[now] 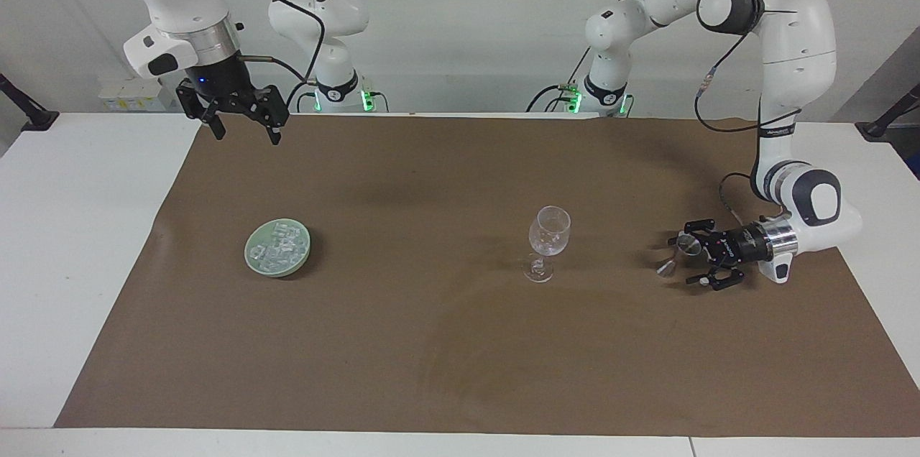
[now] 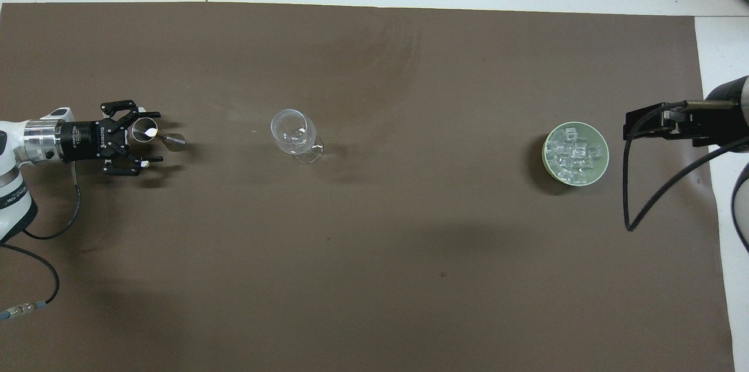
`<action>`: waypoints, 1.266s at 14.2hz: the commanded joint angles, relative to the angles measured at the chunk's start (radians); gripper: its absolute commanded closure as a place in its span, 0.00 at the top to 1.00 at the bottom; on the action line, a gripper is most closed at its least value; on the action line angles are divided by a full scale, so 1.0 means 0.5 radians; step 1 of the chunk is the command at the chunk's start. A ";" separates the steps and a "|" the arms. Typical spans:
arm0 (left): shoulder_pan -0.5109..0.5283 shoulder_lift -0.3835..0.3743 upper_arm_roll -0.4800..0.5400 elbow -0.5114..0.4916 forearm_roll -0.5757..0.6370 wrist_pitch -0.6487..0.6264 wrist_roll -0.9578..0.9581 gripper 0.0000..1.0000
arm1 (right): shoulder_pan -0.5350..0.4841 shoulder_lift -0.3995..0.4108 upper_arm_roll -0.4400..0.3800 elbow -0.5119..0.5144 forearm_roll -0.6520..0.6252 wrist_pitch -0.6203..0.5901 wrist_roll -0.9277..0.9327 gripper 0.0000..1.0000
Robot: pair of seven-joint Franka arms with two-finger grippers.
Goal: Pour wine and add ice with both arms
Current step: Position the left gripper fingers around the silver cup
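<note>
A clear wine glass (image 1: 548, 241) stands upright mid-table, also in the overhead view (image 2: 292, 135). The ice (image 1: 282, 247) is a heap of small clear cubes in a pale green dish (image 2: 549, 144) toward the right arm's end. My left gripper (image 1: 684, 259) lies level, low over the mat at the left arm's end, open around a small silver stemmed cup (image 2: 143, 131) that stands upright. I cannot tell whether they touch. My right gripper (image 1: 246, 134) is open and empty, waiting high over the mat's edge nearest the robots.
A brown mat (image 1: 445, 342) covers most of the white table (image 1: 79, 227). The right arm's black wrist and cable (image 2: 673, 123) hang beside the dish in the overhead view.
</note>
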 commanded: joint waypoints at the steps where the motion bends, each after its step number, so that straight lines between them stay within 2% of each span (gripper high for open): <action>1: 0.038 0.051 -0.022 0.038 -0.036 -0.010 0.047 1.00 | -0.020 -0.047 0.006 -0.063 0.011 0.046 -0.033 1.00; 18: 0.051 0.079 -0.041 0.032 -0.097 -0.114 0.062 1.00 | -0.020 -0.047 0.006 -0.063 0.011 0.046 -0.033 1.00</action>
